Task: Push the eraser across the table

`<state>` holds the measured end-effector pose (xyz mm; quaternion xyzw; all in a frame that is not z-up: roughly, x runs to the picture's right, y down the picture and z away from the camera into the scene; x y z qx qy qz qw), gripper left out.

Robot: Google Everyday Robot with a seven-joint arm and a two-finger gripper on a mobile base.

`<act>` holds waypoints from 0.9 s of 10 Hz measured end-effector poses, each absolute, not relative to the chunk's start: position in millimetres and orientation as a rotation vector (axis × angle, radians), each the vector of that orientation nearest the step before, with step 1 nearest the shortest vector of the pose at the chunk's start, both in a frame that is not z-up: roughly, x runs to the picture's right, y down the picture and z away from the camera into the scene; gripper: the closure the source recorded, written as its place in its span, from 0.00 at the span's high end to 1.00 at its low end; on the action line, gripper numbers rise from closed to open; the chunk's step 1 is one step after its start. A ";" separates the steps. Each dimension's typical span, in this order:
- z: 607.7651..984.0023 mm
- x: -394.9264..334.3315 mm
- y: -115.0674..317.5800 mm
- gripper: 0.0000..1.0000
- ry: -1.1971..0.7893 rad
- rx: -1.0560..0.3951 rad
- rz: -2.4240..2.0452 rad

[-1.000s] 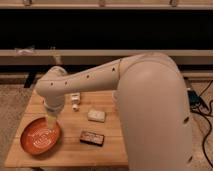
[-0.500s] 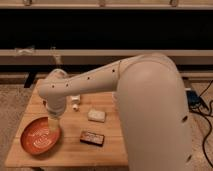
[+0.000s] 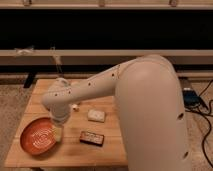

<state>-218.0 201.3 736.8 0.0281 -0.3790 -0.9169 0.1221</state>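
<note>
The eraser (image 3: 92, 137) lies flat on the table (image 3: 70, 153), toward the near edge and a little right of the middle. It is a dark rectangular block with its long side roughly along that edge. Nothing touches it.

The gripper (image 3: 58, 131) hangs to the eraser's left, near it but apart from it, over the right rim of the plate (image 3: 33, 138). It points down at the tabletop. Whether it is open or closed cannot be told from this view, nor whether it touches the plate or the wood beneath it. It does not appear to hold anything.

Just behind the eraser, farther from the near edge, sits a whitish pad (image 3: 97, 115) of about the same size, separated from it by a strip of bare wood. Behind and left of the pad is a small white object (image 3: 76, 106), too small to identify, close to the wrist of the arm (image 3: 145, 100).

The orange-red plate, marked with pale rings, fills the table's near left corner. The bulky white arm sweeps in from the right and covers the table's right side.

By count: one eraser, one whitish pad, one plate, one small white object, one gripper, one table.

On the carpet at the right, dark cables (image 3: 206, 131) trail near a small box (image 3: 190, 96).
</note>
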 end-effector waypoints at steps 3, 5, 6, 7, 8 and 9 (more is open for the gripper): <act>747.5 -207.6 225.1 0.47 -1.114 0.042 -2.653; 754.4 -199.4 238.7 0.26 -1.092 -0.001 -2.660; 756.9 -198.2 241.8 0.16 -1.070 -0.018 -2.671; 761.2 -193.9 242.8 0.05 -1.046 -0.036 -2.676; 765.3 -190.4 243.5 0.00 -1.034 -0.045 -2.676; 768.8 -187.0 243.1 0.00 -1.028 -0.048 -2.674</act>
